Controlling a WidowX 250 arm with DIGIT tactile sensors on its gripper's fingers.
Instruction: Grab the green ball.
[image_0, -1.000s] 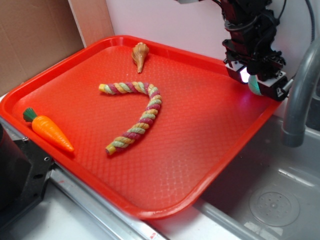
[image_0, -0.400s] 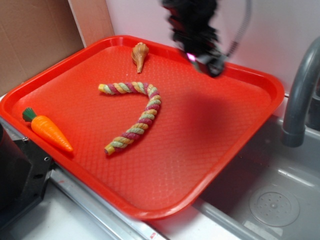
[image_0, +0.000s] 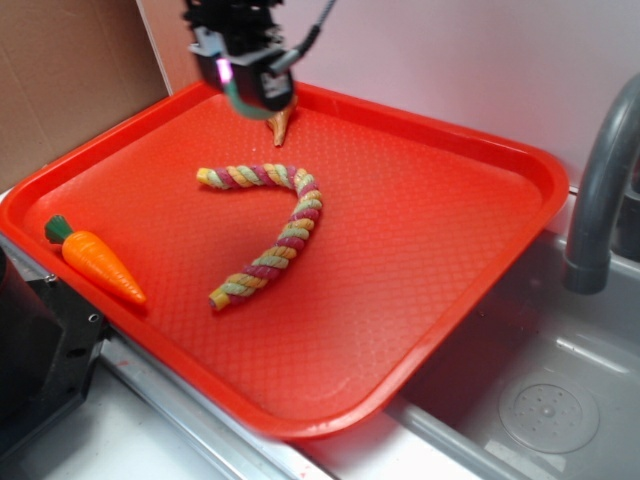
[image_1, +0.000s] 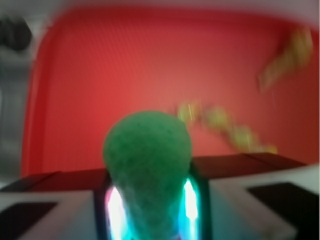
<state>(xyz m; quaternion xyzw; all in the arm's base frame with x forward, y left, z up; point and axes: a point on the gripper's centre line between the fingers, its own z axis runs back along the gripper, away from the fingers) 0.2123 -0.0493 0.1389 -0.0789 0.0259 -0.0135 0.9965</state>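
Observation:
The green ball fills the middle of the blurred wrist view, squeezed between my two lit finger pads. My gripper is shut on it. From outside, the gripper hangs in the air over the back left part of the red tray, just left of the small cone-shaped shell toy. Only a sliver of the teal ball shows at the fingertips there.
A twisted multicolour rope lies bent in the tray's middle. An orange toy carrot rests at the tray's left edge. A grey tap and a sink stand to the right, and cardboard rises behind on the left.
The gripper has swept from the tray's back right corner leftward across the back edge to the back left, carrying the green ball. The toys on the tray have stayed put.

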